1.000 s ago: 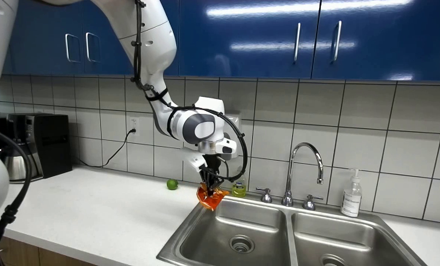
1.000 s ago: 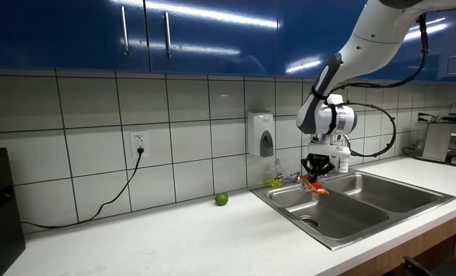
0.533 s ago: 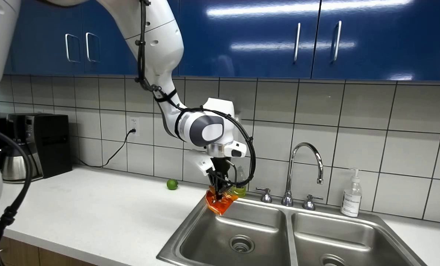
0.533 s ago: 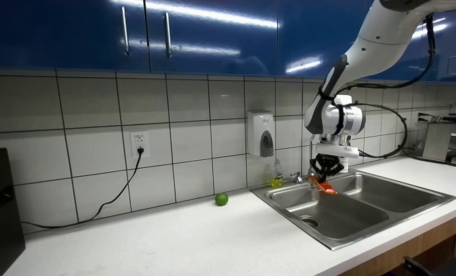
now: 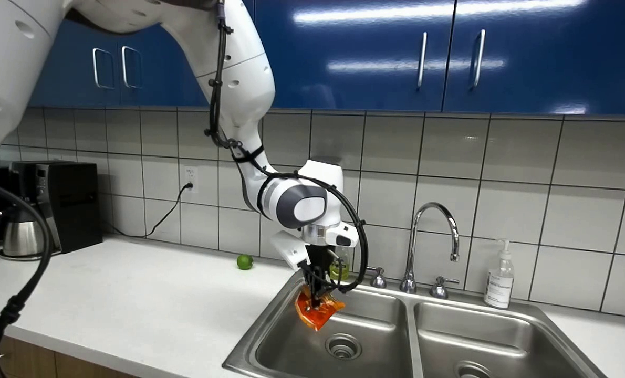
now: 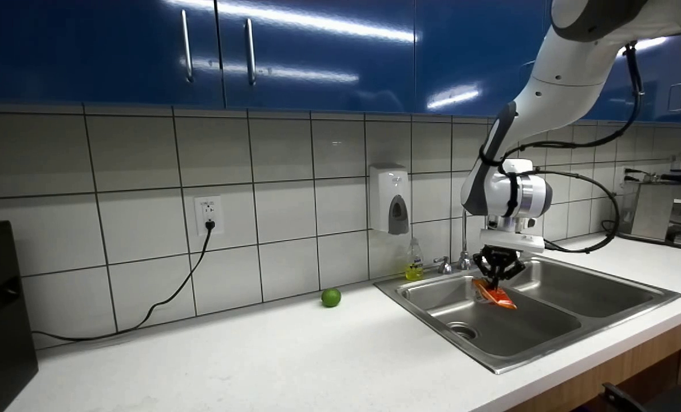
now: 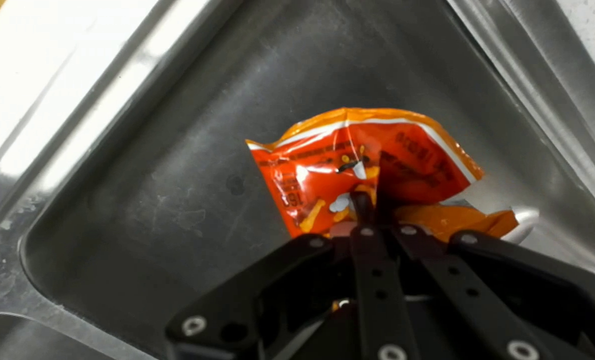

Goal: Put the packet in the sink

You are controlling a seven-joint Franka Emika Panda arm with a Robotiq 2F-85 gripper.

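Packet [image 7: 335,167] (pinched by end effector [image 6: 494,284]) over sink [image 5: 411,328].

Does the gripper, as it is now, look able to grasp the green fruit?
Probably not: the gripper is closed on the packet over the sink, leaving no free grasp for the green fruit.

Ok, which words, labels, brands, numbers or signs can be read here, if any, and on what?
No text reads reliably.
Red-orange packet: dark print, too blurred to quote safely.
Pump bottle: label print, too small.
Bottle of yellow liquid: label too small.
White wall dispenser: faint mark, too small.
Wall outlet: tiny marking, too small.
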